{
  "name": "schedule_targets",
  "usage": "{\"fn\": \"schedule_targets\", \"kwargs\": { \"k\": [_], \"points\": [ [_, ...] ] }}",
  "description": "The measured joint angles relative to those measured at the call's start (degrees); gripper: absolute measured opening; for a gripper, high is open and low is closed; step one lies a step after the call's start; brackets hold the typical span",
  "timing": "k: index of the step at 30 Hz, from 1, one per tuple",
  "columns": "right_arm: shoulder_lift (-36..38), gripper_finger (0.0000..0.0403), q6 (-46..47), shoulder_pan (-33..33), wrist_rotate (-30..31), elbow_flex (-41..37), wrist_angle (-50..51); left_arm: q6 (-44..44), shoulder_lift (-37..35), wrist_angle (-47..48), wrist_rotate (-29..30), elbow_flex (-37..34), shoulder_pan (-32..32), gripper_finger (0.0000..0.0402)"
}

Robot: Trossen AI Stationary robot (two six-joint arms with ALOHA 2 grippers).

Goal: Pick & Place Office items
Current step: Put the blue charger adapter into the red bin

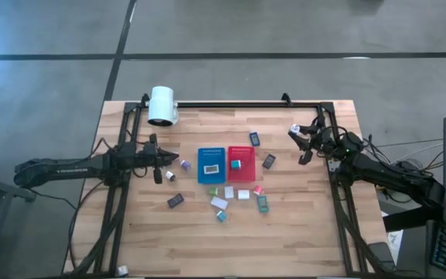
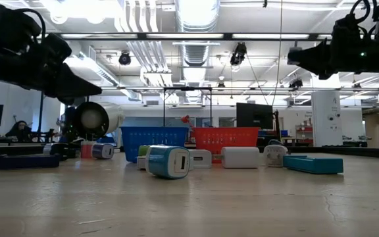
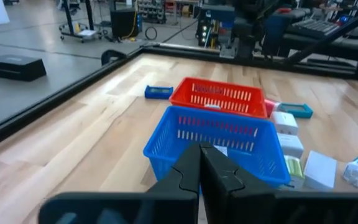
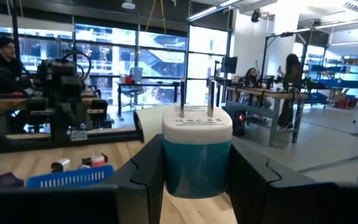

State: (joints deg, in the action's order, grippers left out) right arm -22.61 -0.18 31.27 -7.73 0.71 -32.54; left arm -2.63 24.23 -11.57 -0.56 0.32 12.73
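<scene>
My right gripper [image 4: 197, 177] clamps a small teal-and-white plug block [image 4: 197, 149] — raised near the table's right rail. My left gripper [image 3: 201, 165] is pinched shut, empty — facing the blue perforated plastic tray [image 3: 219, 140].

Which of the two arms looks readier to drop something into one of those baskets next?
The right. Its tool already grips a teal and white plug block, raised above the table's far right side. The left tool is shut on nothing, facing the blue tray.

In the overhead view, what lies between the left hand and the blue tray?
Two small items: a purple one and a whitish one sit between the left hand and blue tray, overhead.
</scene>
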Motion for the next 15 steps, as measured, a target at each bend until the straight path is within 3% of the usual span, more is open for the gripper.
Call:
{"fn": "schedule_targets", "kwargs": {
  "k": [15],
  "points": [
    [-2.0, 0.0119, 0.2, 0.0, -0.1, 0.0, 0.9, 1.1, 3.3, 0.0, 0.4, 0.0, 0.0, 0.001]
  ]
}}
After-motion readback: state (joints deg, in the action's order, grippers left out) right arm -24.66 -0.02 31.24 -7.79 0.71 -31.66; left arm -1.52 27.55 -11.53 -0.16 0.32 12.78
